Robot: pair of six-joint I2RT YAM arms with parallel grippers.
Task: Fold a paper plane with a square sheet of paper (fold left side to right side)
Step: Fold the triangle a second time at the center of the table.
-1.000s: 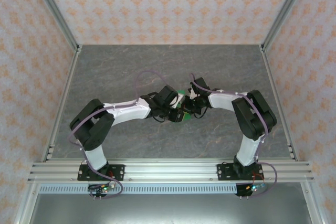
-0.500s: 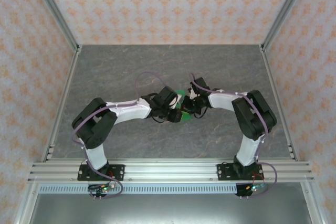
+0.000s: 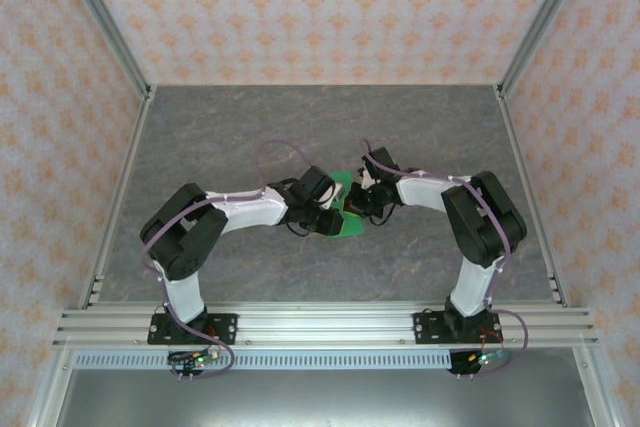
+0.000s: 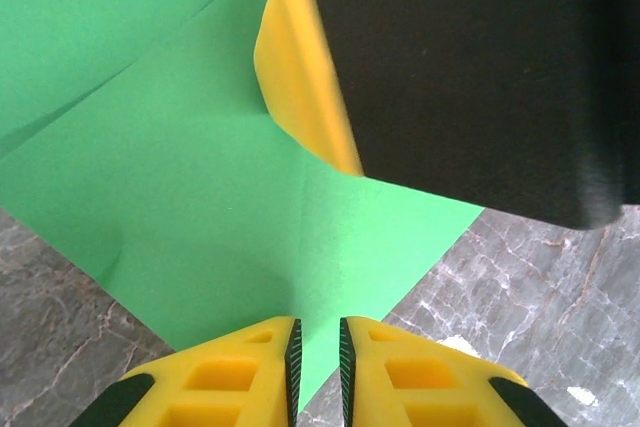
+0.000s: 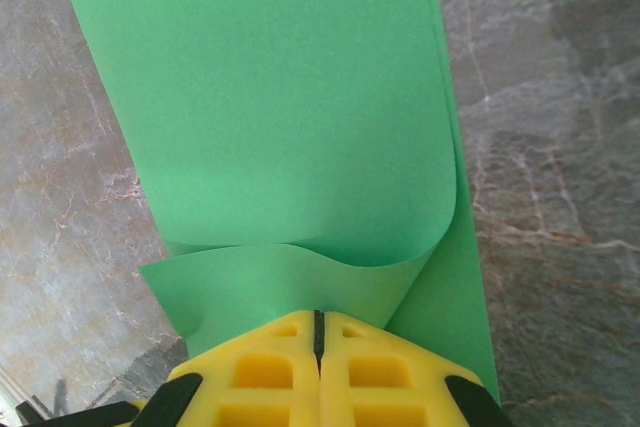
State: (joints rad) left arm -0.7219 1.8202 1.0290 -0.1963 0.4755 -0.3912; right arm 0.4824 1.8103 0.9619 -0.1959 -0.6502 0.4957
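R gripper (image 5: 318,322): yellow jaws pressed tight together, pinching a curled-up flap of the thin, smooth bright green paper sheet (image 5: 290,97). L gripper (image 4: 318,337): jaws a thin slit apart over the sheet's pointy corner. Sheet lies on the grey stony-looking table (image 5: 560,147), betw. both arms.

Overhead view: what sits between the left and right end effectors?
The green paper, seen in the top view, spans the gap from left end effector to right end effector, which pinches its edge.
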